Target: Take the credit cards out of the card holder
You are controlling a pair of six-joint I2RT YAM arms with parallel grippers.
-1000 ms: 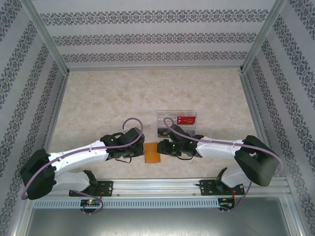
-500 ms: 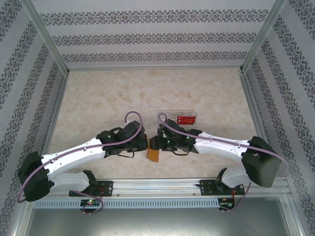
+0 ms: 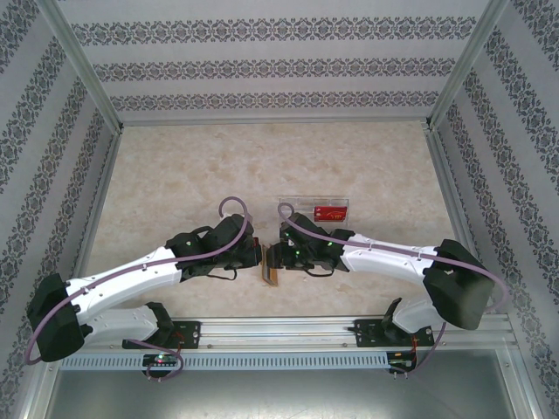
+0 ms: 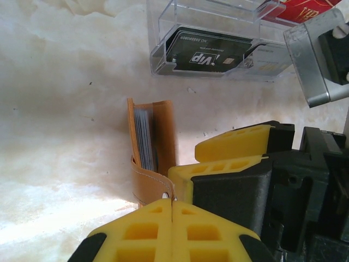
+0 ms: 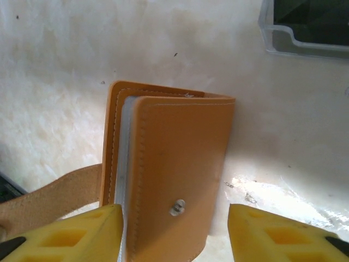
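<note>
Card holder (image 5: pixel 180 180) stands on edge on table (image 5: pixel 65 65) btwn the arms, nearly shut, pale credit cards (image 4: pixel 144 136) packed inside. None out yet. Left hand (image 4: pixel 172 218) pressed together, apparently pinching the strap (image 4: pixel 155 185). Right hand (image 5: pixel 172 234) spread, straddling holder, no grip. To do: open it, pull every card.

Card holder (image 3: pixel 272 276) edge-on between left gripper (image 3: pixel 259 256) and right gripper (image 3: pixel 275 259); clear tray (image 3: pixel 288 203), red card (image 3: pixel 330 210) behind.
</note>
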